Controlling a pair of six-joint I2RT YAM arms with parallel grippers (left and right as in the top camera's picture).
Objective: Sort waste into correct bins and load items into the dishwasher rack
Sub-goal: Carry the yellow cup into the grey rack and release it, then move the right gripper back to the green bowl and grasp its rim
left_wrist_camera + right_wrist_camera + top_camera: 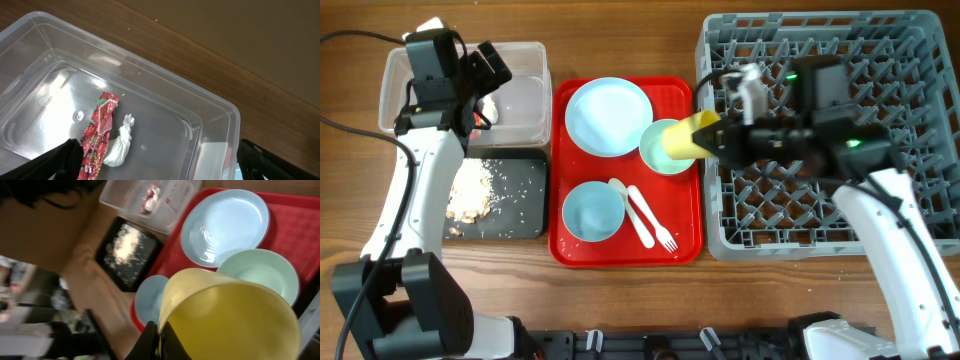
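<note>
Right jaws hold the small yellow cup [685, 137] sideways, axis left-right

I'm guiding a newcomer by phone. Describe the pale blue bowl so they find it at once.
Find the flat red tray left of the big grey rack. The pale blue bowl sits in its near-left corner, white spoon and fork beside it. It is smaller and deeper than the pale blue plate, bluer than the mint green bowl.

Two bowls [593, 212] [652, 156], two bins [523, 100] [520, 190], one plate [608, 117], one cup [682, 138], one spoon [619, 187], one fork [665, 238], one rack [910, 150], one red tray [682, 215].
</note>
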